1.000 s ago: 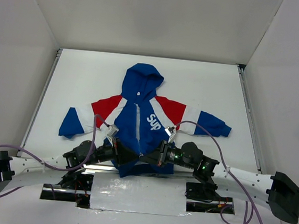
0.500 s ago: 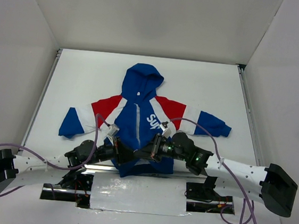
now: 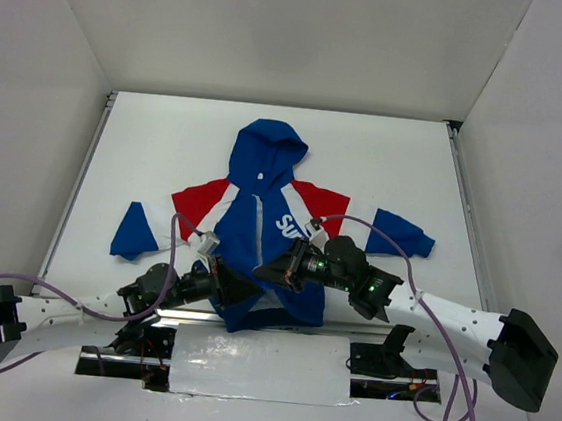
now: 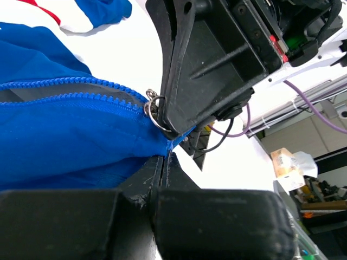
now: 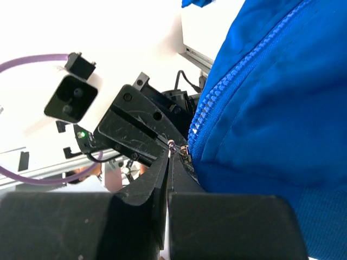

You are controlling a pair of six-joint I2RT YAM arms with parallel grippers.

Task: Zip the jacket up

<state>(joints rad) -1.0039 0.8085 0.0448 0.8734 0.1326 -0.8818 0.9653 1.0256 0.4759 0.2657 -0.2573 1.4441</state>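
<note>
Two grippers, both closed, meet at the near hem of the jacket (image 3: 241,237), which lies front-up on the white table (image 3: 397,157) with its hem toward the arm bases and its hood (image 3: 267,151) toward the far wall. Nearest the bases, the left gripper (image 3: 237,288) has its jaws shut on the blue fabric at the bottom end of the zipper (image 3: 257,218), pinning the hem. Its arm lies low along the near edge, reaching in from the left. Just beside it, the right gripper (image 3: 267,270) has its jaws shut on the zipper pull (image 4: 154,111), so far as the small metal ring at its tips shows. Its arm comes in from the right, wrist angled toward the left gripper. Note the relation that governs your next move: the zipper's long axis runs straight away from both jaws, hem to hood, and the two rows of teeth (image 4: 81,86) part beyond the pull. The right arm is therefore the one to travel, drawing the pull away from the bases along that line while the left serves as anchor. Judged from the pull's place near the hem, nearly the whole track remains to be closed.
</note>
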